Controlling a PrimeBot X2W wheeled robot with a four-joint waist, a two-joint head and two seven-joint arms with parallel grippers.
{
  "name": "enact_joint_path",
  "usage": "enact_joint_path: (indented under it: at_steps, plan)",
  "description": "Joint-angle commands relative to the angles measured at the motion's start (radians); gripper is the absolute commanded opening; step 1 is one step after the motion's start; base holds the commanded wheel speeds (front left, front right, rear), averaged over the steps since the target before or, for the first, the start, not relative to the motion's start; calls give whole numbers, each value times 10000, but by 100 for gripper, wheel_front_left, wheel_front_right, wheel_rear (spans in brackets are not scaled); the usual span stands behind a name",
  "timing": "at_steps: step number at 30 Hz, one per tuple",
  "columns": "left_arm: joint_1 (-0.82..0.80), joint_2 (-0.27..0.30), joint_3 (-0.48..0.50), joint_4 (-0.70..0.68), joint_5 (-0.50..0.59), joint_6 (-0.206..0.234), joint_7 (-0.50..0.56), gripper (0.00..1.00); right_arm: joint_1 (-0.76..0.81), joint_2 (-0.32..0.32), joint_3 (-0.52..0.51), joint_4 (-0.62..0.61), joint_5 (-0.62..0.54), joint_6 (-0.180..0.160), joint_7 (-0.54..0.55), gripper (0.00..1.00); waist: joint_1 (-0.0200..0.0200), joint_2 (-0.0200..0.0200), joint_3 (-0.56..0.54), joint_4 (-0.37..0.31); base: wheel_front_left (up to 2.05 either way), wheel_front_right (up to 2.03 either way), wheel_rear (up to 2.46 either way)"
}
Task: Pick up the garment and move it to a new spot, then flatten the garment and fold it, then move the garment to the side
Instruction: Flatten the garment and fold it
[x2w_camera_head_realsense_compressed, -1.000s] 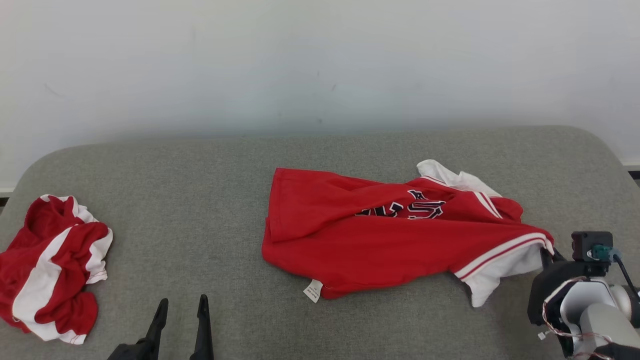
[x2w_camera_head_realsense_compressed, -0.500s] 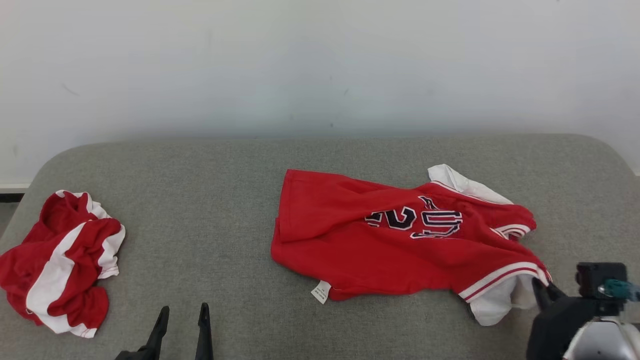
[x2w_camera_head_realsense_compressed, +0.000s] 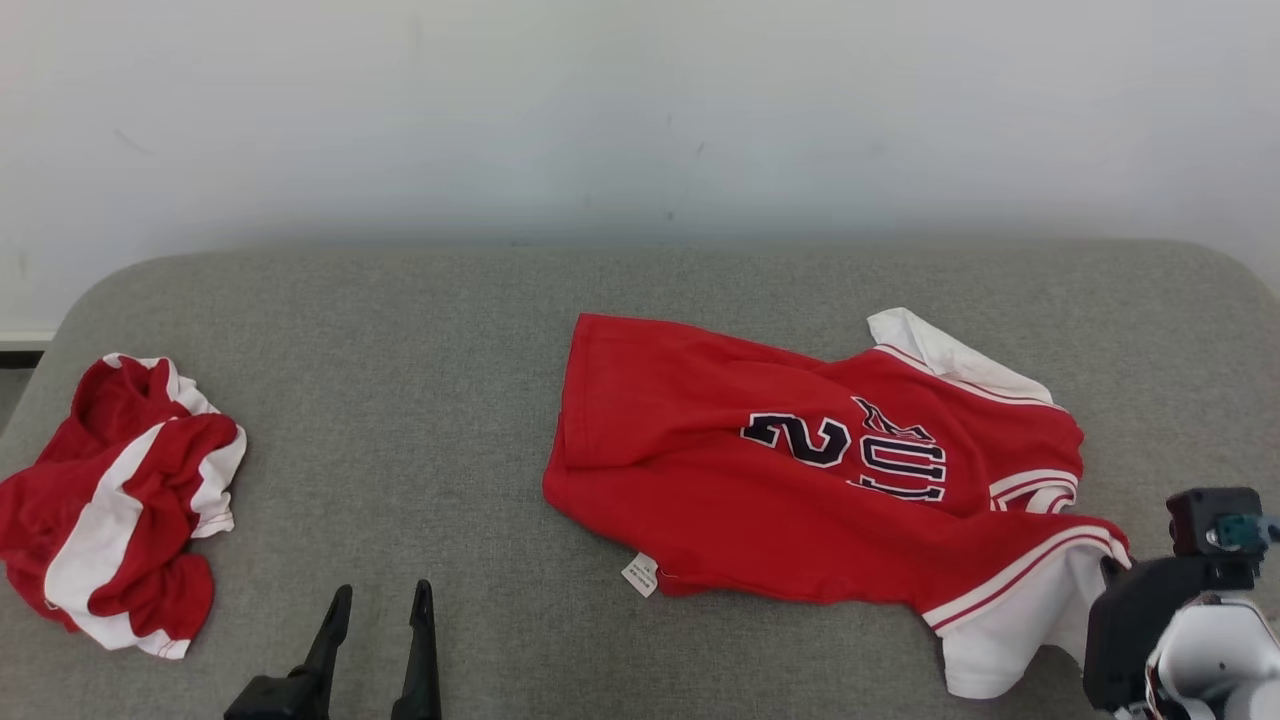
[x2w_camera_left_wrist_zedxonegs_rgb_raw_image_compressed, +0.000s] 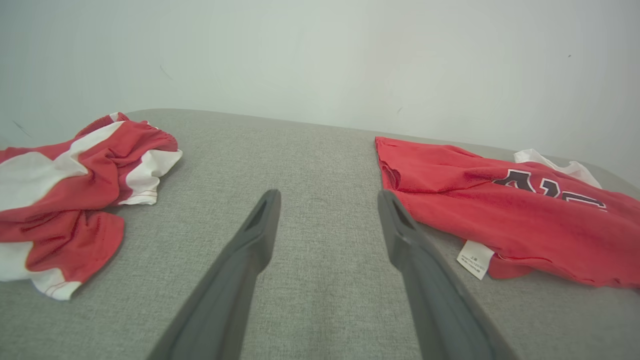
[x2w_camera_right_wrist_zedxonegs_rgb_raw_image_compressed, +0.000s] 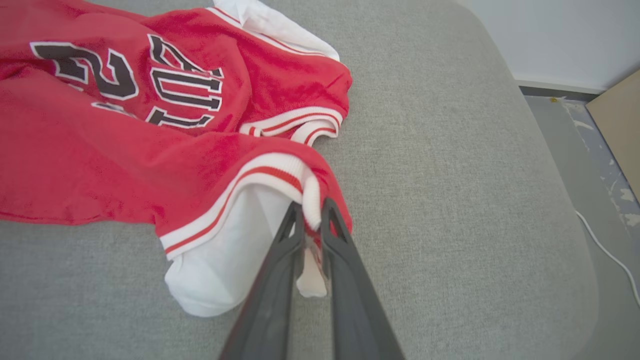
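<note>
Garment (x2w_camera_head_realsense_compressed: 780, 490) pulled flatter, number now exposed; right pincer (x2w_camera_right_wrist_zedxonegs_rgb_raw_image_compressed: 312, 207) clamped on sleeve (x2w_camera_right_wrist_zedxonegs_rgb_raw_image_compressed: 225, 260), left pincer (x2w_camera_left_wrist_zedxonegs_rgb_raw_image_compressed: 328, 196) wide open, idle. Flattening under way.

The left gripper (x2w_camera_head_realsense_compressed: 384, 600) sits low, its two dark fingers spread wide, pointing forward and holding nothing. The right gripper (x2w_camera_right_wrist_zedxonegs_rgb_raw_image_compressed: 312, 210) is pinched almost closed on a sleeve hem of the garment (x2w_camera_right_wrist_zedxonegs_rgb_raw_image_compressed: 125, 155). In the head view its fingertips seem mostly hidden behind the dark wrist housing (x2w_camera_head_realsense_compressed: 1140, 620).

head cam above, wrist cams low, share jersey (x2w_camera_head_realsense_compressed: 780, 500).
</note>
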Motion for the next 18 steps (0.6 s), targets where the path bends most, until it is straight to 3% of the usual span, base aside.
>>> enact_joint_path:
  at_steps: [1,12,13,14,18]
  plan:
    - [-175,7,10,-2,-25,-7,-9,100,-465,-116,38,620,-64,-26,-193,0,0,0,165,119,0,0,0]
    - [-682,7,-273,76,88,-128,-9,100,-3622,-1029,799,5752,-1090,-26,-2450,0,0,0,896,973,0,0,0]
    - [-728,7,-284,80,95,-135,-9,100,-3831,-1060,792,6076,-1213,-26,-2708,41,0,0,929,1037,0,0,0]
    - [-754,7,-295,82,97,-137,-9,100,-4036,-1075,700,6335,-1323,-26,-2977,100,0,0,975,1098,0,0,0]
    - [-765,8,-304,99,90,-129,-9,100,-4448,-997,458,6989,-1499,-26,-3769,100,0,0,1004,1196,0,0,0]
